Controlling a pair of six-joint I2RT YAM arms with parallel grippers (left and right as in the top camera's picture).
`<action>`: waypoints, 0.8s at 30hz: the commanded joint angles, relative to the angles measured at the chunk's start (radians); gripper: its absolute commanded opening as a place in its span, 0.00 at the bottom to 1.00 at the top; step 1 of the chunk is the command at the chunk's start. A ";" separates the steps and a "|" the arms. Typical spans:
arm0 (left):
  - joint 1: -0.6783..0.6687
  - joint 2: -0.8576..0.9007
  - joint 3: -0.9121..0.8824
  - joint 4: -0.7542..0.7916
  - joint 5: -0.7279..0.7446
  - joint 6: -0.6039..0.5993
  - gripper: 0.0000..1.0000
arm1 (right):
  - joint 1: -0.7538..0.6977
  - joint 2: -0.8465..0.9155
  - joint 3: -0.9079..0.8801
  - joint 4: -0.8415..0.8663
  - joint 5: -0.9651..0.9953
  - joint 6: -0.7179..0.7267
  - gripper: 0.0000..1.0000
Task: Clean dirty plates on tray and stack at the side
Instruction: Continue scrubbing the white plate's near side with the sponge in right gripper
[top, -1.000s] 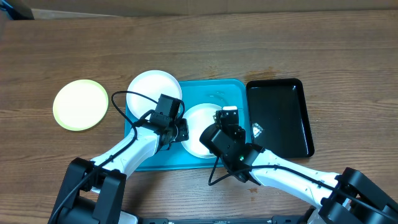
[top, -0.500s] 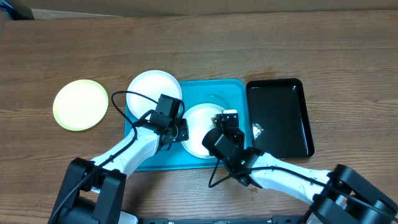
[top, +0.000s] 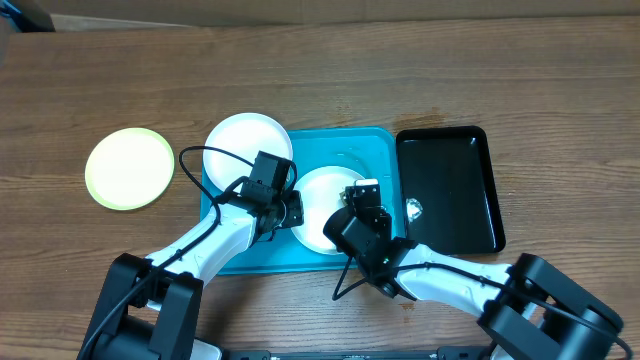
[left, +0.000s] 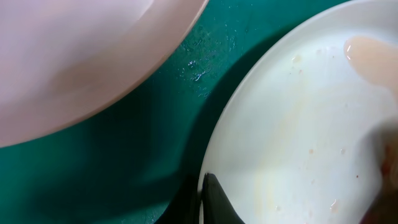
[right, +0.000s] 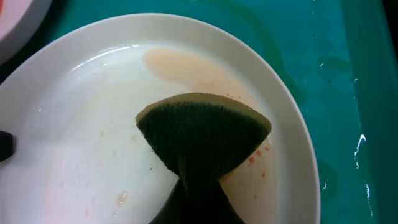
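A white plate (top: 318, 192) with an orange-brown smear (right: 186, 68) lies in the middle of the turquoise tray (top: 372, 150). My left gripper (top: 289, 207) is shut on this plate's left rim (left: 298, 124); one dark finger (left: 208, 199) lies over the edge. My right gripper (top: 362, 192) is shut on a dark green sponge (right: 202, 134) pressed on the plate (right: 81, 124). A second white plate (top: 247, 148) overlaps the tray's far-left corner. A green-rimmed plate (top: 129, 167) lies on the table at the left.
A black tray (top: 450, 185) stands right of the turquoise tray, with a small crumpled scrap (top: 413, 208) in it. The turquoise tray's floor is wet (right: 329, 62). The second white plate's rim looms close in the left wrist view (left: 81, 56).
My right gripper has moved the sponge a little down, onto the plate. The left gripper and the plates have not moved.
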 joint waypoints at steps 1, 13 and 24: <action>-0.006 0.039 -0.013 -0.016 -0.022 -0.007 0.04 | -0.009 0.042 -0.007 0.029 0.022 -0.014 0.04; -0.006 0.039 -0.013 -0.019 -0.022 -0.007 0.04 | -0.142 0.042 -0.007 0.058 -0.099 0.045 0.04; -0.006 0.039 -0.013 -0.019 -0.023 -0.007 0.04 | -0.137 0.042 -0.007 0.087 -0.103 0.019 0.04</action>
